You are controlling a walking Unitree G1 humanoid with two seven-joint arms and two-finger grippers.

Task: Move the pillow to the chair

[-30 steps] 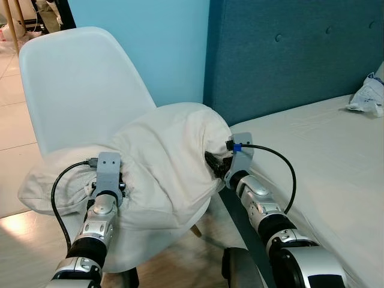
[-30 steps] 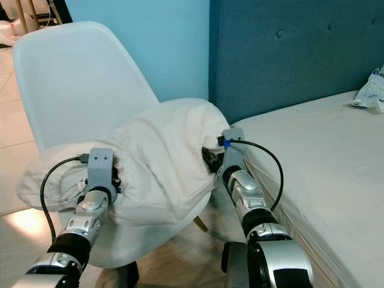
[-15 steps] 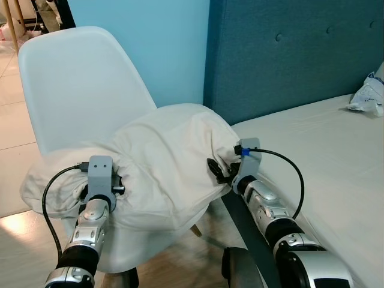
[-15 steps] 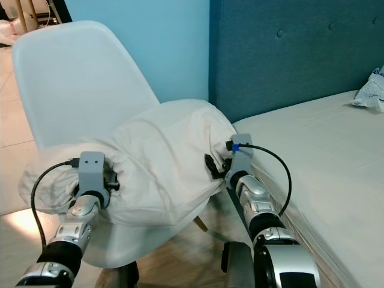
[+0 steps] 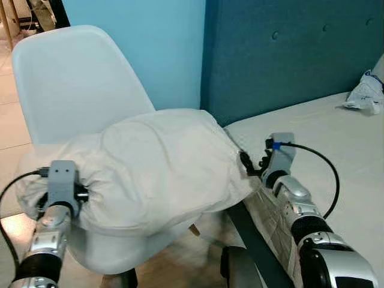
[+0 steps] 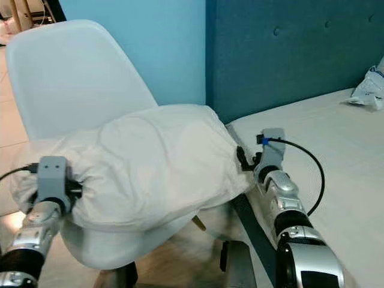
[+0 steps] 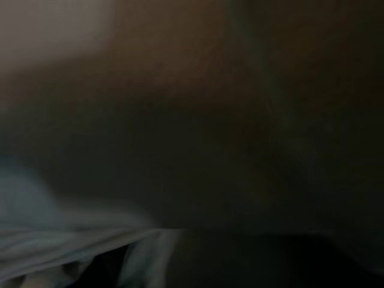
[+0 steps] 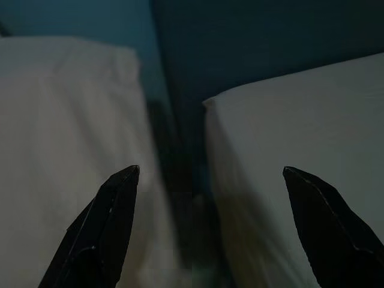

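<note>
Bed [image 5: 336, 135] with a pale sheet occupies the right side, backed by a dark blue buttoned headboard [image 5: 288, 54]. A crumpled white plastic bag [image 5: 365, 95] lies on the bed near its far edge. Light blue wall [image 5: 138, 42] stands behind. Tiled floor [image 5: 9, 114] at left; wooden furniture legs [image 5: 7, 24] in the far corner.

Both arms were jointed silver metal with black rings between the segments; each wrist carried a grey box-shaped camera mount; a black cable looped from each mount; the right arm's cable ended in a blue plug; its fingers [image 8: 114, 225] were long, black and tapered.
</note>
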